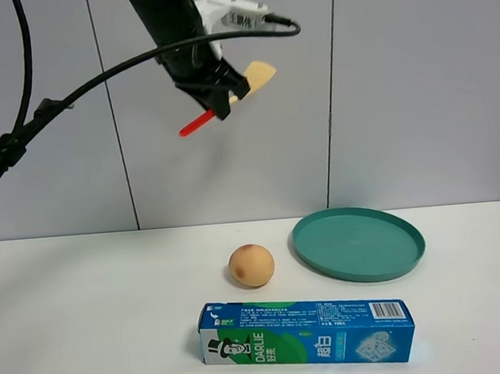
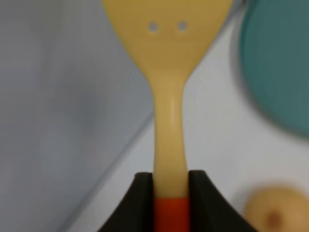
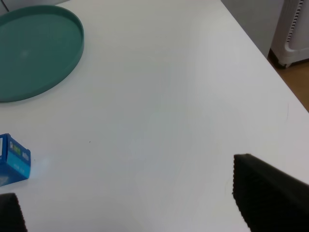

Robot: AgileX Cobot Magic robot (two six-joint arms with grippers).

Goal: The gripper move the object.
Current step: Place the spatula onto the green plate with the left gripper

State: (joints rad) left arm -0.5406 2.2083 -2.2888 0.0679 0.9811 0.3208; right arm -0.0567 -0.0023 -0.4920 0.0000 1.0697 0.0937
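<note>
**Left gripper and its load.** Your left gripper point(image 2: 170, 193) pinches the spatula point(image 2: 166, 72) where the red handle meets the pale neck, with a jaw pressed to each side. It hangs high above the table point(image 1: 110, 285), left of centre. The spatula's long axis is tilted, handle down-left and blade up-right. The blade points toward the side of the green plate point(image 1: 361, 275), which lies below and to the right, beyond the toothpaste box point(image 1: 305, 332) and right of the peach point(image 1: 252, 266).

**Right gripper.** Only the finger edges of your right gripper point(image 3: 123, 181) show. It appears spread and empty, high over the table right of the plate.
</note>
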